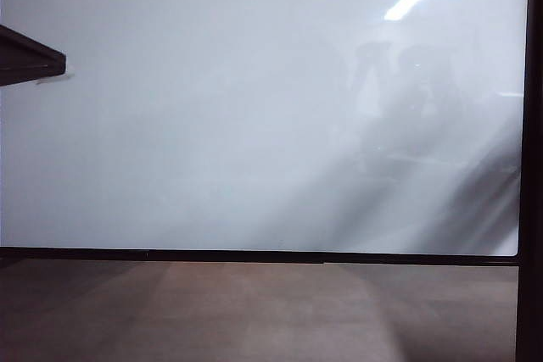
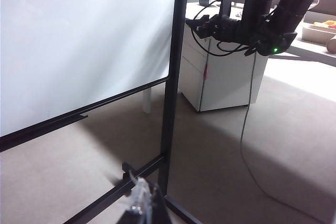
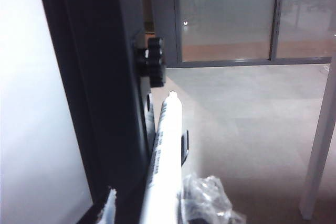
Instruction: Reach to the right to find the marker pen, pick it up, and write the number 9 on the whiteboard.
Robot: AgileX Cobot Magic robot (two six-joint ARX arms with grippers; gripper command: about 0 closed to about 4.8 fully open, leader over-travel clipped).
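One light, stiff, slick marker pen [image 3: 165, 150] pinched mid-barrel by right gripper [image 3: 163, 208] beside whiteboard [image 3: 26, 103] frame — best held low; left gripper [image 2: 142, 203] idle — closure unclear.

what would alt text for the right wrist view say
A white marker pen stands between the fingers of the right tool, pointing away beside the black frame of the whiteboard. A black knob sticks out of the frame; grey floor and glass partitions lie beyond.
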